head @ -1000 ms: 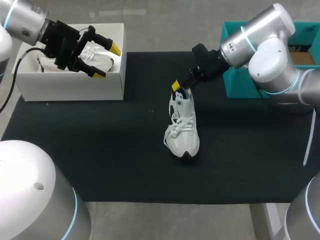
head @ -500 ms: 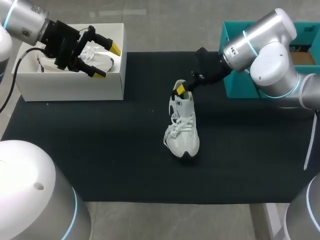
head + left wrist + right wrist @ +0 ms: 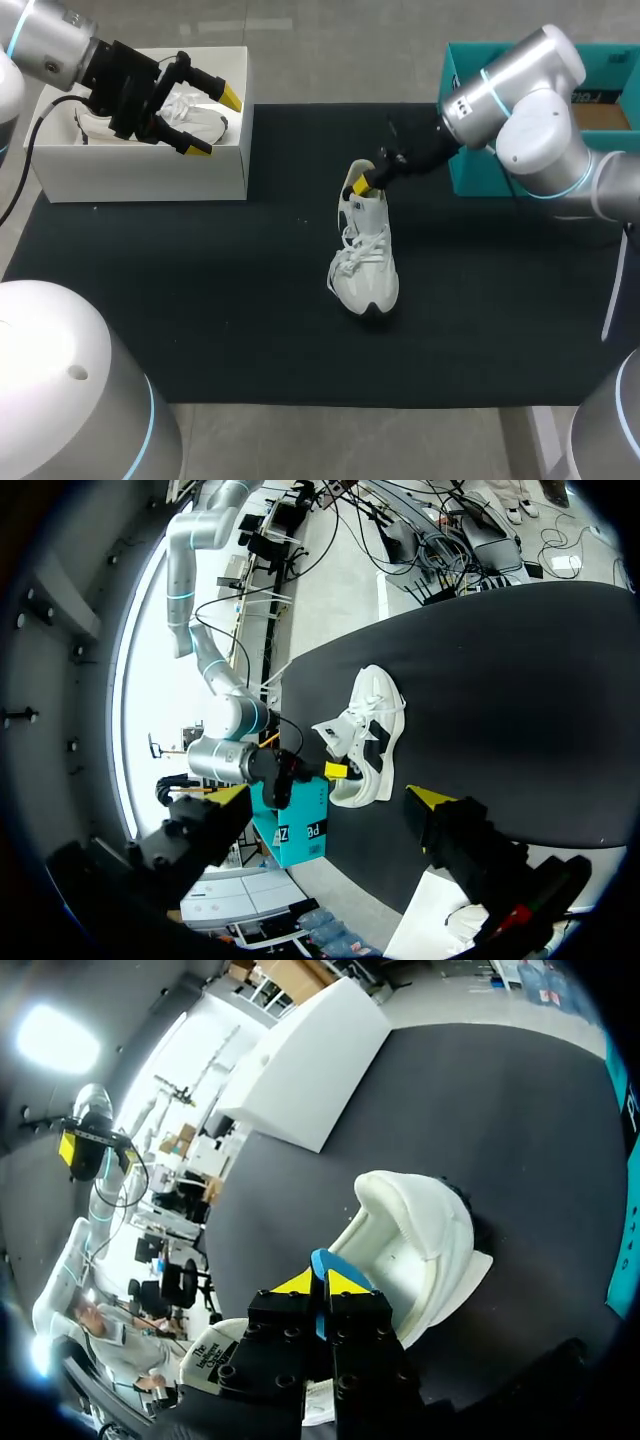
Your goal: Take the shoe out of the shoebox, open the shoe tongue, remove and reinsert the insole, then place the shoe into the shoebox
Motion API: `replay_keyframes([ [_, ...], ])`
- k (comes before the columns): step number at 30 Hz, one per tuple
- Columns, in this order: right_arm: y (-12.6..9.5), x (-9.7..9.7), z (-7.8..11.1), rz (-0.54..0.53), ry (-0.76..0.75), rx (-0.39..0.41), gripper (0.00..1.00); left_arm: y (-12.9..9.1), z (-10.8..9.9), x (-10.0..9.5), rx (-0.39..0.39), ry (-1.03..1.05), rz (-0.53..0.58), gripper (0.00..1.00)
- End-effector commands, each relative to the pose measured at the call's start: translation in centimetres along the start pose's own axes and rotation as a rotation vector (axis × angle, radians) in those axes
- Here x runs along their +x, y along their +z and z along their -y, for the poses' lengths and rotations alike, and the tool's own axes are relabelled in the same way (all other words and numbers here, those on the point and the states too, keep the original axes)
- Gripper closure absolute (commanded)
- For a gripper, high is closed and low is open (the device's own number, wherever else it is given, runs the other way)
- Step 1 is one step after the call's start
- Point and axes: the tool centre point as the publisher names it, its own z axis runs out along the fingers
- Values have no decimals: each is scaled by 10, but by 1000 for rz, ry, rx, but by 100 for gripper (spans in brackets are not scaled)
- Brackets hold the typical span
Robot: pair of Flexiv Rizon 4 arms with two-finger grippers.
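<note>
White mesh shoe [image 3: 365, 262] stands upright on the matte black mat [image 3: 200, 300]; the left gripper [image 3: 214, 124] hangs over the white cardboard shoebox [image 3: 140, 175]. In the left wrist view its fingers gape wide, holding nothing. In the right wrist view the right gripper [image 3: 320, 1282] pinches a thin blue strip, seemingly the insole [image 3: 322, 1260], at the shoe's padded heel collar.

Your light: bright and even.
The white lace-up shoe [image 3: 366, 262] throws a faint shadow on the matte black mat [image 3: 200, 300].
</note>
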Motion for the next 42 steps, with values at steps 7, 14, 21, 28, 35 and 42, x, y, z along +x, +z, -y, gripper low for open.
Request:
replay_keyframes([
  [7,-7,8,-7,47,-14,-5,0,0,0,0,1,0,-2,0],
  [14,-14,11,-10,90,-16,13,0,0,0,0,1,0,-2,0],
  [21,-26,15,-15,137,-15,20,0,0,0,0,1,0,-2,0],
  [28,-42,31,-17,212,73,2,38,0,0,0,1,0,-2,0],
  [35,-46,31,-9,351,216,75,100,0,0,0,1,0,-2,0],
  [42,-43,30,-10,302,236,61,100,0,0,0,1,0,-2,0],
])
